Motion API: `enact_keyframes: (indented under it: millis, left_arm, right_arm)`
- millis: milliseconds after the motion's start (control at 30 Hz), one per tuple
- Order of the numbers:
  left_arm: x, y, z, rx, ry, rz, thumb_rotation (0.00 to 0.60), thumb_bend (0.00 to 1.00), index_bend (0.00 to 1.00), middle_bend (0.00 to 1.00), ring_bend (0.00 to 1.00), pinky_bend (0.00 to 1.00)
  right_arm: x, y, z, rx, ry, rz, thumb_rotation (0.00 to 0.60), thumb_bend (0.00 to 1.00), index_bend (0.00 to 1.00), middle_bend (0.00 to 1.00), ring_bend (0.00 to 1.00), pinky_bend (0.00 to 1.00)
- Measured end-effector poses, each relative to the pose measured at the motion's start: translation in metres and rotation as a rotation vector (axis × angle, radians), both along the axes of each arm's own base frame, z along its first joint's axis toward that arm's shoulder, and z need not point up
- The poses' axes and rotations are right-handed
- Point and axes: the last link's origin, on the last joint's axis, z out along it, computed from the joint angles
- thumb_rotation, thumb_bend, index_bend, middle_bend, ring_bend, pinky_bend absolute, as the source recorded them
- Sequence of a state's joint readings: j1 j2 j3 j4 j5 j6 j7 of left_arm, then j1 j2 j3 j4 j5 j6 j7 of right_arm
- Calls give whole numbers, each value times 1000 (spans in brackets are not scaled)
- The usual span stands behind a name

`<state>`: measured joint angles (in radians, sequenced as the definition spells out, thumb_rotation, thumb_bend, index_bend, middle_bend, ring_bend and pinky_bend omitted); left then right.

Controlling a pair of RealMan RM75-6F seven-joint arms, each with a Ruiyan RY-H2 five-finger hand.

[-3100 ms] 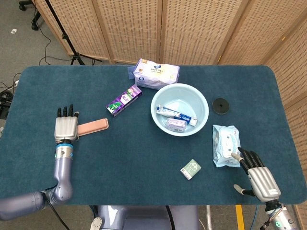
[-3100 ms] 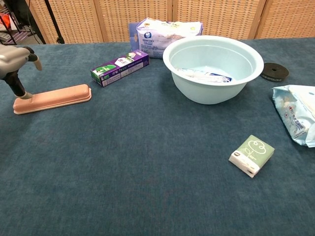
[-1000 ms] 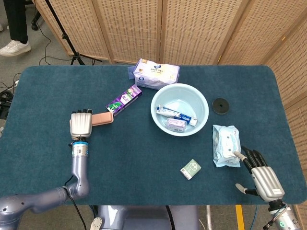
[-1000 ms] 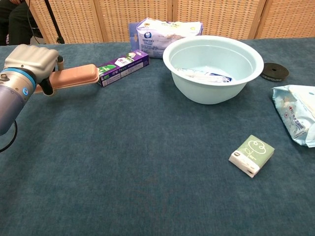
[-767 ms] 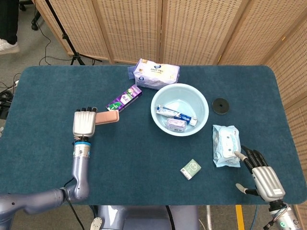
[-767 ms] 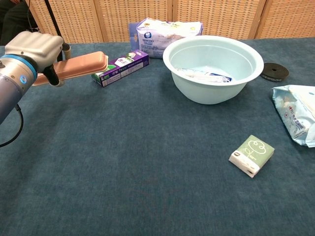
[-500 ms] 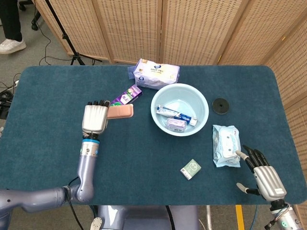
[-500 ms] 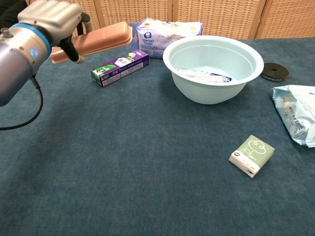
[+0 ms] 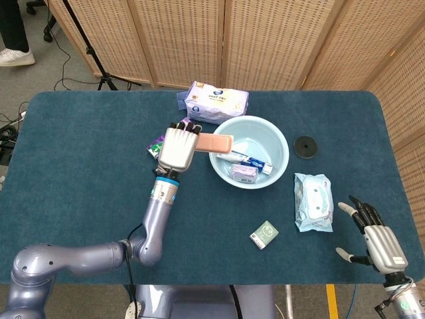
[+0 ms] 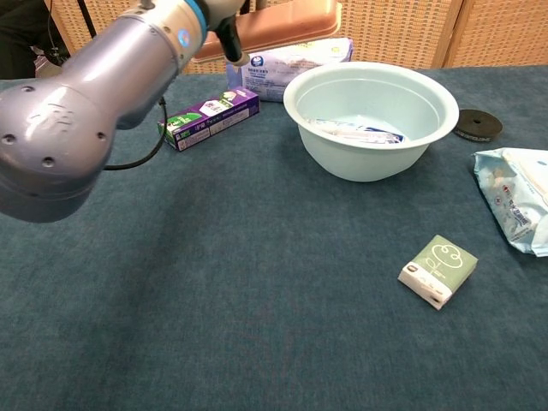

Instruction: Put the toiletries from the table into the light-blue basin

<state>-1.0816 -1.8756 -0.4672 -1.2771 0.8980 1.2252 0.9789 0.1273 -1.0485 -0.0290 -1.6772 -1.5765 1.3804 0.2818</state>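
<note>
Toiletries near to far: right hand (image 9: 377,240) at table's near right edge, fingers spread, holding nothing; green packet (image 9: 263,234); wipes pack (image 9: 312,201); left hand (image 9: 176,148) gripping pink case (image 9: 214,143) raised over light-blue basin (image 9: 277,135) left rim, tube and small lavender pack inside; purple box (image 10: 208,118); tissue pack (image 9: 216,102) farthest.

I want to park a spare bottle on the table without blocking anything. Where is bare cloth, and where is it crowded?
Bare cloth: the wide near-left stretch in front of the purple box, and the strip between the light-blue basin and the small green packet. Crowded: around the basin, with the tissue pack behind, the left hand holding the pink case over its rim, and the wipes pack to the right.
</note>
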Motion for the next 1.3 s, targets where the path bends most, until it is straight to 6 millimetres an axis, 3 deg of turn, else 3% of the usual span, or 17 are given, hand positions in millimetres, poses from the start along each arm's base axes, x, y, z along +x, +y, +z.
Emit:
enact_keyframes:
  millis: [433,600,667,767,867,1000,1300]
  left_arm:
    - [58,22,-58,-78,45,-70,600,415,737,437,511,469]
    - [74,23,-79,-116,43,-77,600,400,721,367,477,469]
    - [78,23,-86,-134,43,-78,600,380,626,269,380,436]
    - [81,22,-97,-176,46,-68,600,342,391,70,176,252]
    - [83,22,-105,-205,46,-50,600,309,236,0,78,149]
    - [82,22,-106,-199,23,-47,600,292,144,0,38,107]
    - [70,27,-90,-170,-40,-48,600,250,107,0,4,35]
  right_arm:
    - [-18,-9,5,-3,-29,-69,600,208,124,0,0,0]
    - [-25,-11,8,-14,-31,-96,600,208,123,0,0,0]
    - [-27,-11,10,-17,-31,-106,600,208,123,0,0,0]
    - [-30,-10,11,-19,-25,-119,600,208,123,0,0,0]
    - [-31,-9,11,-19,-19,-124,600,208,124,0,0,0]
    - [-32,-8,12,-21,-11,-125,600,208,123,0,0,0]
    - [-29,-6,10,-19,10,-118,600,208,124,0,0,0]
